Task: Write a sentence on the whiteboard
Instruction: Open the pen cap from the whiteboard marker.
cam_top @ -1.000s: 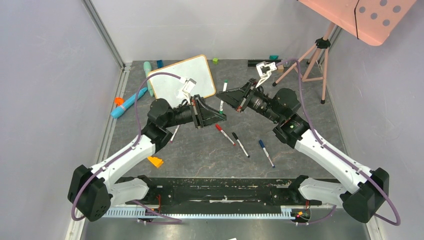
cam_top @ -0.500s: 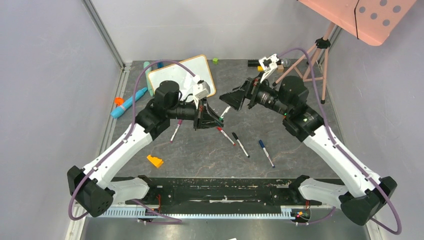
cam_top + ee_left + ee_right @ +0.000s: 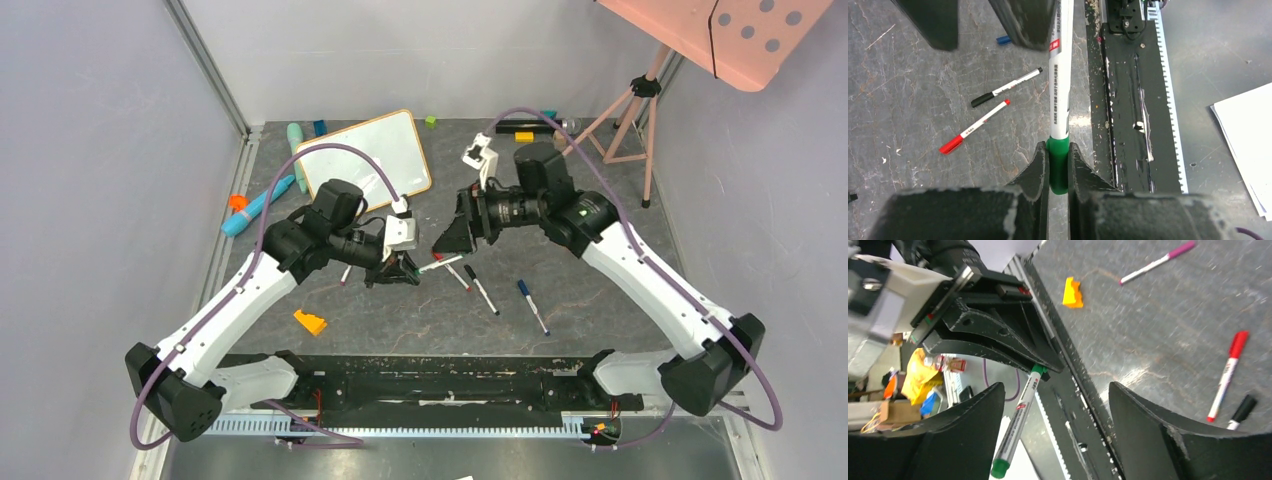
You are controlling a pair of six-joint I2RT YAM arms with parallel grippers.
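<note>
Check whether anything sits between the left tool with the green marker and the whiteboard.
No loose item shows between the left tool and the whiteboard; the left arm's own wrist hides part of that stretch. The open right tool straddles the free end of the green marker.

- Green-capped marker (image 3: 1059,100) bridges the tight gap between left gripper (image 3: 1058,150) and right gripper (image 3: 1055,387)
- Red marker (image 3: 975,125), black marker (image 3: 1005,89) and blue marker (image 3: 533,306) litter the counter (image 3: 400,315) nearby
- Open counter lies near the arm bases
</note>
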